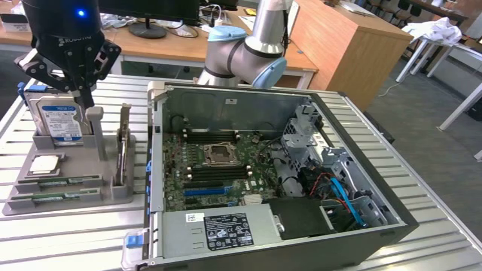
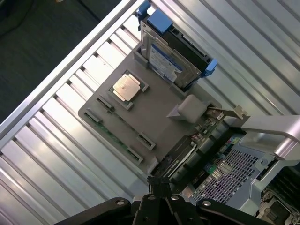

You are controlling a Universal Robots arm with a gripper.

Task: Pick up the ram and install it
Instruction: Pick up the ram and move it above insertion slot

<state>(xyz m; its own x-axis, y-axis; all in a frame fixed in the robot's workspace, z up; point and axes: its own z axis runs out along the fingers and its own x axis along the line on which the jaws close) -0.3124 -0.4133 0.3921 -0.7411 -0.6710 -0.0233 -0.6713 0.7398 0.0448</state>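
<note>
Your gripper (image 1: 81, 100) has its fingers pinched together with nothing between them. In the exterior view it hangs above the back of the grey holder (image 1: 113, 195), its tips in front of the upright hard drive (image 1: 56, 121) and just beside the holder's grey post (image 1: 96, 127). In the wrist view you look down past the closed fingertips (image 2: 159, 185) onto that same holder.

The ram (image 1: 64, 182) is not in your grip. It lies flat in a slot at the front of the holder, well below and apart from the fingers, with a second stick (image 1: 56, 196) in the next slot just in front of it. The square silver processor chip (image 1: 44, 164) sits between these sticks and the hard drive, and the expansion card (image 1: 123, 141) stands on edge at the holder's side nearest the open computer case (image 1: 362, 243). Inside the case you can see the motherboard (image 1: 177, 164). Holder and case both rest on the slatted metal table (image 1: 75, 237)
</note>
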